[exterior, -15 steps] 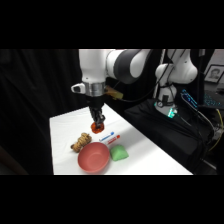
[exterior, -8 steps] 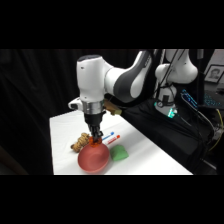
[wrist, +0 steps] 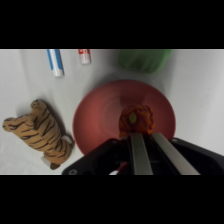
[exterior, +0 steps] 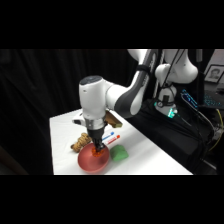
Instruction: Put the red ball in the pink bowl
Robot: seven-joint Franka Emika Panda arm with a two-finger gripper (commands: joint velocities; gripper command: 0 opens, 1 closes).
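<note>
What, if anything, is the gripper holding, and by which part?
The gripper holds the red ball by its sides, over the pink bowl.

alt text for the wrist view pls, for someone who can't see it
Seen from the wrist, the gripper holds the red ball in its fingers above the middle of the pink bowl. A toy tiger lies left of the bowl on the white table, with two markers and a green block beyond.

backdrop: black curtain [exterior: 45, 85] | furniture: white table [exterior: 150, 155] | right: dark equipment, teal light [exterior: 172, 114]
</note>
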